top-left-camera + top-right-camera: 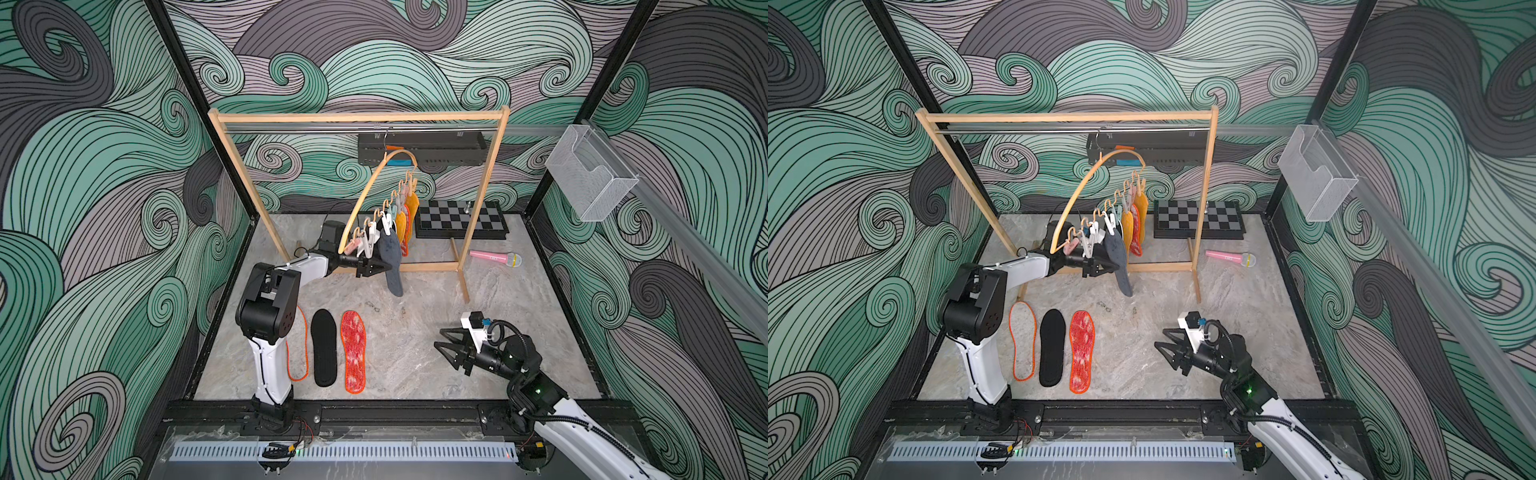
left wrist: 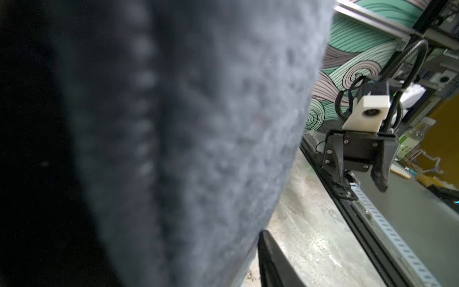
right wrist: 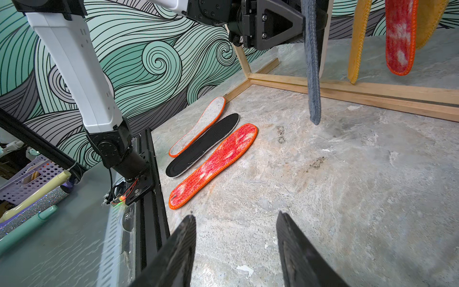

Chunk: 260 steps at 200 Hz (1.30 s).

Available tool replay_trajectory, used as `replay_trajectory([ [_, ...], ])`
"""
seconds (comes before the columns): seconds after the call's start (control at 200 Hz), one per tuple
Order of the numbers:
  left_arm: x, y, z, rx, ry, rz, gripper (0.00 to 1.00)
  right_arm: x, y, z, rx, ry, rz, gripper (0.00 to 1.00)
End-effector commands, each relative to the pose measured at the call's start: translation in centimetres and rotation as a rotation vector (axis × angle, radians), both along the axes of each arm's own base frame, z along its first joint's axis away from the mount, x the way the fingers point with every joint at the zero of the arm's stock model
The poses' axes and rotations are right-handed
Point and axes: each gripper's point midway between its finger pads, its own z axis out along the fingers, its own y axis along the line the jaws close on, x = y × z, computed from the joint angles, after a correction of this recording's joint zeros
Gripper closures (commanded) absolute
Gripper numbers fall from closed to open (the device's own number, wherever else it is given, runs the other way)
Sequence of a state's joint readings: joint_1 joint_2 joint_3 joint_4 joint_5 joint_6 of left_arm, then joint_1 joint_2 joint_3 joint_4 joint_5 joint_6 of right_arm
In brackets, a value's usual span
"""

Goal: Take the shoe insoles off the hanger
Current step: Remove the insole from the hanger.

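Your left gripper (image 1: 380,269) straddles the dark grey felt insole (image 1: 395,278) pegged on the arched wooden hanger (image 1: 365,188), grip unclear; next likely clamp and tug down; right gripper (image 1: 439,337) part-open, empty

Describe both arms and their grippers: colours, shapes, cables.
Both the left arm and right arm have white shell links between chunky black joints. The left gripper and right gripper are black, with tapering wedge-shaped fingers. A ribbed black cable loops over the right wrist to a white camera block; a green light glows on that arm.
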<state>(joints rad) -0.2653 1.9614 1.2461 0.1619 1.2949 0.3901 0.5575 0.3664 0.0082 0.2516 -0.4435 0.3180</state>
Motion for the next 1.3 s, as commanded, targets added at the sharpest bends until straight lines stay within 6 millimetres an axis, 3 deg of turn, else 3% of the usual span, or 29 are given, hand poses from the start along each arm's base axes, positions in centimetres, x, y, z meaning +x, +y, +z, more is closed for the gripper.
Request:
replay_trajectory([
  [0.0,0.1,-0.5,0.6,-0.007,-0.002,-0.029,0.78,0.0,0.1,0.1,0.002,-0.016,-0.002,0.46],
  [0.105,0.0,-0.4,0.7,0.004,0.003,-0.029,1.00,0.0,0.1,0.0,0.000,-0.016,-0.002,0.46],
  [0.34,-0.6,-0.2,1.1,0.009,0.012,-0.028,1.00,0.1,0.0,0.0,-0.001,-0.019,-0.003,0.46],
  [0.605,-2.5,0.9,1.4,0.042,0.021,-0.052,1.00,0.4,0.1,0.3,-0.008,-0.028,-0.012,0.46],
  [0.796,-2.8,1.4,1.7,0.040,0.021,-0.051,1.00,1.2,0.9,2.8,-0.004,-0.053,0.002,0.46],
  [1.046,-2.9,1.7,1.9,0.042,0.020,-0.046,1.00,4.2,3.0,6.4,-0.015,-0.093,0.017,0.45],
  [1.296,-2.6,2.0,1.9,0.050,0.024,-0.030,1.00,9.0,5.7,9.3,-0.049,-0.154,0.008,0.44],
])
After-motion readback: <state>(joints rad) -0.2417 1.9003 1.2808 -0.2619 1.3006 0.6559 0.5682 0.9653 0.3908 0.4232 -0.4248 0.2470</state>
